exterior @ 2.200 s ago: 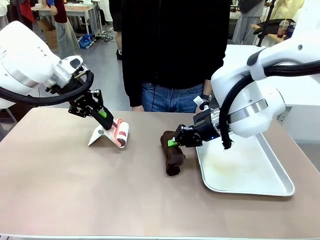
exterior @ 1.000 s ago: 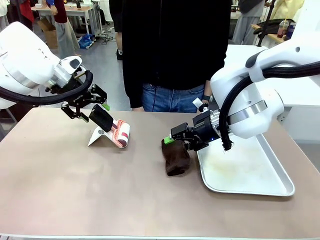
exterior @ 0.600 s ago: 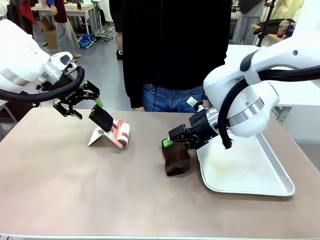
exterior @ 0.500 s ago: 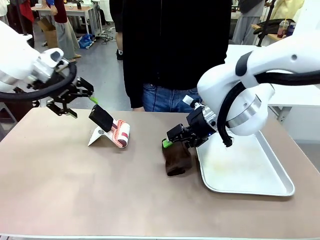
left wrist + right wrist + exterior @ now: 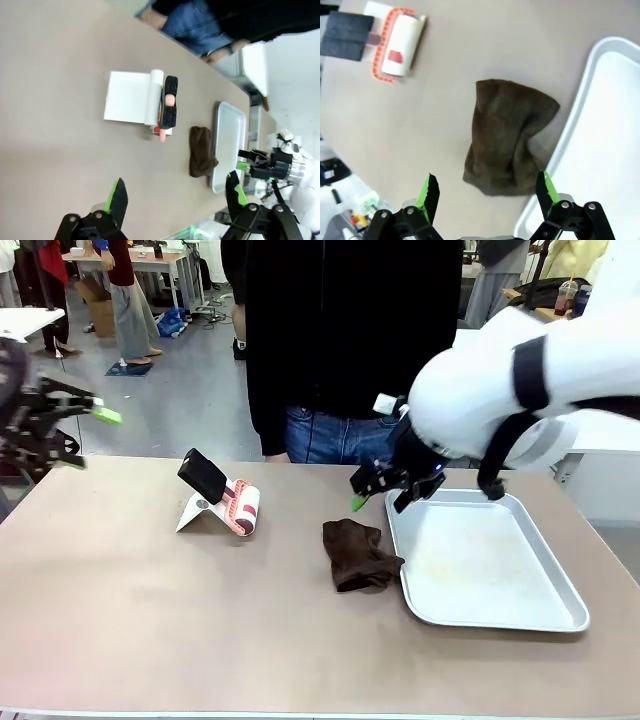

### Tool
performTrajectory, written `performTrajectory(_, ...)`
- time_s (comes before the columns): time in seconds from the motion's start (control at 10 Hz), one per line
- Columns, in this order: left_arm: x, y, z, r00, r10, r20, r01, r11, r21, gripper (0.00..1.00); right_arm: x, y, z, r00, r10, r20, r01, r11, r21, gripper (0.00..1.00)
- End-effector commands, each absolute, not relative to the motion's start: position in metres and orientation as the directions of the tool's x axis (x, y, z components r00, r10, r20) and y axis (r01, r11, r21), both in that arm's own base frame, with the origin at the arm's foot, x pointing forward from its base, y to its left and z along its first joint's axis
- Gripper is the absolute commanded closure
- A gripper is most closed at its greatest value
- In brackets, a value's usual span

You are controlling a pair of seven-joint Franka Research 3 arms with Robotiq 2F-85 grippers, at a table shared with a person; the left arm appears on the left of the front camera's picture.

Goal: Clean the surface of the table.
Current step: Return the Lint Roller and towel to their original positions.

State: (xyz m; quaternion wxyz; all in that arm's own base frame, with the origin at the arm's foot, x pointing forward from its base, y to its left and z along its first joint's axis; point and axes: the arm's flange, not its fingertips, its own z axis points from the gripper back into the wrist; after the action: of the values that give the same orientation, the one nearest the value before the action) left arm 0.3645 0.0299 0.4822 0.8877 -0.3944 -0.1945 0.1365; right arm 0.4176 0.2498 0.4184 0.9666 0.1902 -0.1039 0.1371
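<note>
The tan-brown table (image 5: 200, 620) carries a crumpled dark brown cloth (image 5: 358, 553) lying loose beside a silver tray (image 5: 500, 585). My right gripper (image 5: 378, 502) hovers open above the cloth's far side, holding nothing. The right wrist view looks down on the cloth (image 5: 510, 140) between my open fingers (image 5: 429, 192). A lint roller (image 5: 240, 506) with a black handle rests on a white sheet at left centre. My left gripper (image 5: 85, 438) hangs open and blurred off the table's far left edge. Its wrist view has the roller (image 5: 162, 107) and the cloth (image 5: 201, 158) far ahead.
A person in a black top and jeans (image 5: 340, 360) stands at the far edge, behind the middle of the table. The tray (image 5: 605, 150) lies at right, close to the cloth. Open tabletop lies in front and to the left.
My right gripper has let go of the cloth and risen up and back from it. My left gripper has drawn away from the roller's handle to the far left.
</note>
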Motion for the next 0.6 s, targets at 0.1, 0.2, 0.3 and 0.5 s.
performTrajectory(0.1,0.311,0.082,0.463,0.896,0.389,0.215,-0.003,0.489,-0.872,0.00,0.381,0.186,0.437,0.961,0.069,0.270,-0.216,0.793,0.569,0.00)
performTrajectory(0.2,0.294,0.091,0.451,0.905,0.383,0.185,-0.005,0.446,-0.895,0.00,0.361,0.159,0.435,0.967,0.024,0.253,-0.194,0.712,0.674,0.00)
performTrajectory(0.3,0.282,0.095,0.443,0.908,0.382,0.173,-0.004,0.422,-0.907,0.00,0.348,0.140,0.433,0.969,-0.012,0.248,-0.180,0.651,0.737,0.00)
performTrajectory(0.5,0.257,0.106,0.422,0.912,0.391,0.124,-0.027,0.357,-0.934,0.00,0.309,0.083,0.425,0.975,-0.065,0.213,-0.161,0.455,0.876,0.00)
